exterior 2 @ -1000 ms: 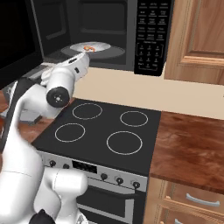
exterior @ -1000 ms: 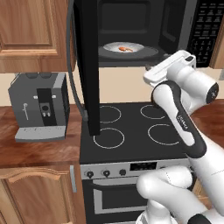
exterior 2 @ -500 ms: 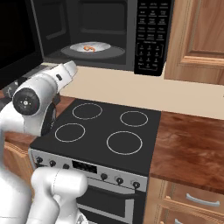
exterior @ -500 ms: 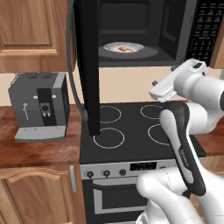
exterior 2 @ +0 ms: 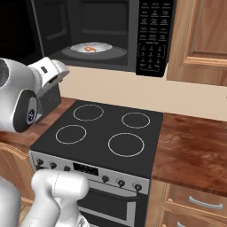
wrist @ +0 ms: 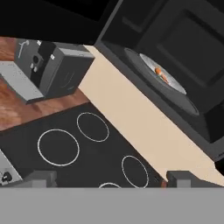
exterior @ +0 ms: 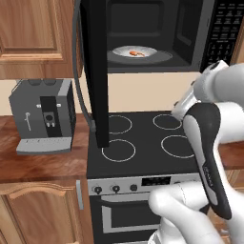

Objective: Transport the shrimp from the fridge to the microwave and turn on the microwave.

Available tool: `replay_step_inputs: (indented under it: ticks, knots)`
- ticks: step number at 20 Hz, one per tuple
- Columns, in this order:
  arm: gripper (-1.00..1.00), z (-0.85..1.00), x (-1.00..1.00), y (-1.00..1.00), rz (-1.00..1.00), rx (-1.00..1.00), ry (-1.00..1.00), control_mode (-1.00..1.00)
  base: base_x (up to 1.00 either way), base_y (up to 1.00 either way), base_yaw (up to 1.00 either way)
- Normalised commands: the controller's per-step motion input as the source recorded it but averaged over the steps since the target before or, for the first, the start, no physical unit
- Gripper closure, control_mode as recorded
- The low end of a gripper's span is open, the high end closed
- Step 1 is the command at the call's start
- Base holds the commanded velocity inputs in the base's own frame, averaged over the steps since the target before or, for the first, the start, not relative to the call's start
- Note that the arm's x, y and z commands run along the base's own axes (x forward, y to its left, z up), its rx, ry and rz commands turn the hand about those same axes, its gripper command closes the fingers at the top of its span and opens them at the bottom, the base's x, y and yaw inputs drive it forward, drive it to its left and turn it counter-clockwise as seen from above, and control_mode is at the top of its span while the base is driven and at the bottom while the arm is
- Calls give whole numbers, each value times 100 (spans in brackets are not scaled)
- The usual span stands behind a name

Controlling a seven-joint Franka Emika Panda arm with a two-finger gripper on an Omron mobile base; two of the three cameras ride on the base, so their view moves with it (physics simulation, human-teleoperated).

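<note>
Pincer: gripper (wrist: 109, 183) shows two dark finger tips at the bottom of the hand view, set wide apart with nothing between them, so it is spread and empty.
Shrimp: the shrimp (exterior: 137, 53) is a tiny curved orange-pink morsel with a paler part, lying on a white plate (exterior: 125, 51) inside the microwave (exterior 2: 106, 35); in the hand view it reads as a small orange streak (wrist: 160, 73).
Plate: it sits on the dark round turntable (exterior 2: 117, 54), roughly centred, and the shrimp lies well inside its rim.
Microwave: its cavity is exposed; the door (exterior: 94, 66) stands swung out to the left, edge-on in the left base view, hanging over the stove (exterior 2: 102, 133).
Keypad: the panel of small white-labelled buttons (exterior 2: 152, 37) sits to the right of the cavity.
Arm: the white arm (exterior: 209, 138) is folded back over the right side of the stove, well apart from door and keypad.
Step judged: delivery looks done; closing the door and pressing start remain.
Risk, door: a push near the hinge or a glancing one could slip off the thin edge and leave the door ajar, so the start press would do nothing.
Risk, shrimp: a hard slam could jolt the light morsel off the plate.
Risk, keypad: the buttons are small and close together, so a wide finger could hit the wrong one.
Nearby: a grey-and-black coffee machine (exterior: 44, 116) stands on the wooden counter (exterior 2: 195, 150) left of the stove, near the door's swing.
</note>
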Motion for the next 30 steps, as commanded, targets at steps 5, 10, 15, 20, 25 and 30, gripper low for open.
replay_step_inputs:
  ticks: [5, 10, 15, 20, 25, 30]
  knots:
    - [-100, -31, -66, 0, 0, -28, 17, -100, 0, 0, 0]
    - [-100, -50, -81, 0, 1, -28, 0, -100, 0, 0, 0]
    - [-100, -43, -54, 6, 6, -22, -7, -100, 0, 0, 0]
    - [-100, -38, -31, 22, 9, -23, -11, -100, 0, 0, 0]
    - [-100, -29, -20, 35, 9, -27, -14, -100, 0, 0, 0]
    - [-100, -24, -9, 43, 9, -26, -14, -100, 0, 0, 0]
